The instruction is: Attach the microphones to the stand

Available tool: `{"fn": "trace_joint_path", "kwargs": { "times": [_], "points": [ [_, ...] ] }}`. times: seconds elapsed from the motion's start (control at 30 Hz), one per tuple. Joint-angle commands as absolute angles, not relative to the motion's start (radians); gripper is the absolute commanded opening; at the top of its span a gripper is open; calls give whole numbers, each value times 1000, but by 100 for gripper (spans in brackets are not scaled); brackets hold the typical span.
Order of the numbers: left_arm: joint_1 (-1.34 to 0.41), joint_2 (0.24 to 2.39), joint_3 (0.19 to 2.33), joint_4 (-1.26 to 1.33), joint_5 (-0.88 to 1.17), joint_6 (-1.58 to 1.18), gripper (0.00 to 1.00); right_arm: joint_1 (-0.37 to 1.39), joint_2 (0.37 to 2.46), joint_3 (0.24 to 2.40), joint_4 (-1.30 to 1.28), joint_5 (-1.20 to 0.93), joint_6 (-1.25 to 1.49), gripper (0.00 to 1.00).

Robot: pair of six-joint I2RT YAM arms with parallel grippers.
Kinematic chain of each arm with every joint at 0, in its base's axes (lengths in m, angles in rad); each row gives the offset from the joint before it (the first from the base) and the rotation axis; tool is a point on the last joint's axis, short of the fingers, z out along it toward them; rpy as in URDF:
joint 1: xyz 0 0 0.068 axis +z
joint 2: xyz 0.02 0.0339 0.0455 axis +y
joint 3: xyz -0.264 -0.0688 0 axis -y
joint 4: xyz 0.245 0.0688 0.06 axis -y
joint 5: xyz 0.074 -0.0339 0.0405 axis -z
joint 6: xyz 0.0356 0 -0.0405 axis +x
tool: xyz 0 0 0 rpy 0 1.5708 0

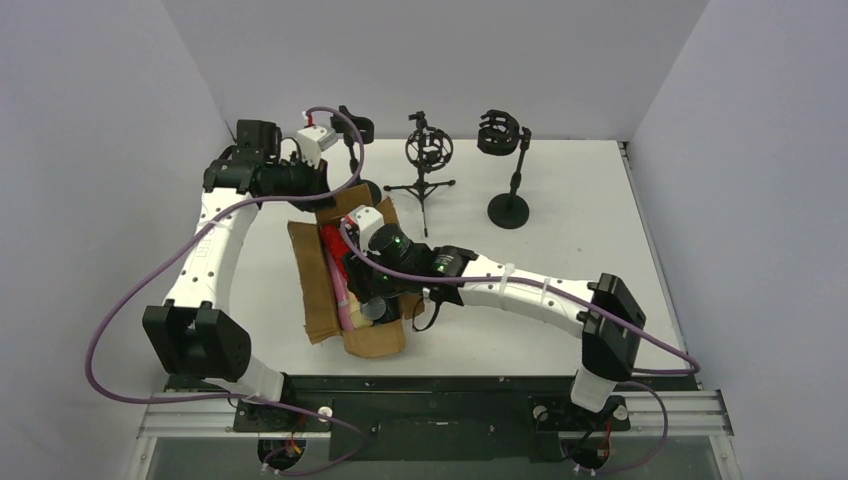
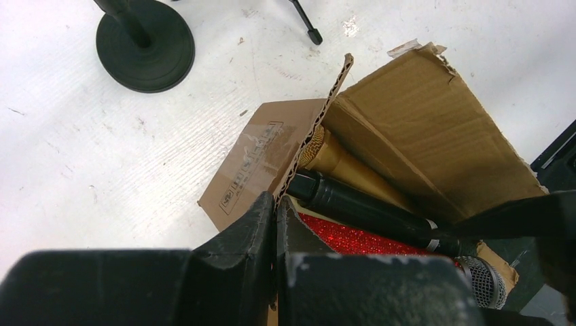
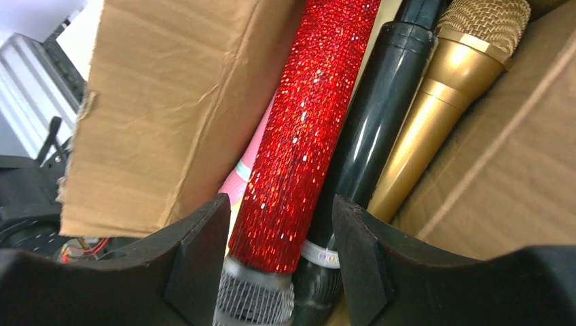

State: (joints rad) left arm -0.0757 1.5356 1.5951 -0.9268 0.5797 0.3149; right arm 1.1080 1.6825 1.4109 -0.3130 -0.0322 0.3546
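Observation:
Several microphones lie side by side in an open cardboard box (image 1: 318, 292): a glittery red one (image 3: 306, 122), a black one (image 3: 377, 115), a gold one (image 3: 435, 102) and a pink one (image 3: 241, 180) mostly hidden under the red. My right gripper (image 3: 280, 238) is open down in the box, its fingers either side of the red and black microphones near their heads, not touching them. My left gripper (image 2: 278, 204) is shut on the box's upright flap (image 2: 326, 109). Three stands wait at the back: a left stand (image 1: 352, 130), a tripod stand (image 1: 428, 150) and a round-base stand (image 1: 508, 150).
A round stand base (image 2: 146, 44) and a tripod foot (image 2: 312, 34) sit on the white table just beyond the box. Grey walls close in the table on three sides. The box's side flaps (image 3: 170, 102) stand close beside my right fingers.

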Motion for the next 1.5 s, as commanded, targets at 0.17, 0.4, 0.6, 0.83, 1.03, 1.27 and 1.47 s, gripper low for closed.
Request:
{"fn": "trace_joint_path", "kwargs": {
  "times": [0.17, 0.4, 0.6, 0.83, 1.03, 1.27, 1.47],
  "points": [
    [-77, 1487, 1619, -849, 613, 252, 0, 1118, 1789, 1513, -308, -25, 320, 54],
    [-79, 1488, 1614, -826, 617, 259, 0, 1133, 1834, 1548, -343, 29, 288, 40],
    [-78, 1485, 1606, -828, 596, 336, 0, 1134, 1762, 1566, -378, 107, 267, 0],
    [-33, 1529, 1642, -844, 610, 372, 0, 1130, 1568, 1510, -393, 161, 252, 0],
    [-25, 1543, 1642, -837, 607, 379, 0, 1096, 1377, 1354, -376, 227, 277, 0],
    [-27, 1545, 1638, -829, 611, 381, 0, 897, 1192, 1094, -294, 242, 439, 0],
    [-29, 1541, 1641, -823, 612, 381, 0, 830, 1275, 937, -190, 203, 568, 0]
  ]
}}
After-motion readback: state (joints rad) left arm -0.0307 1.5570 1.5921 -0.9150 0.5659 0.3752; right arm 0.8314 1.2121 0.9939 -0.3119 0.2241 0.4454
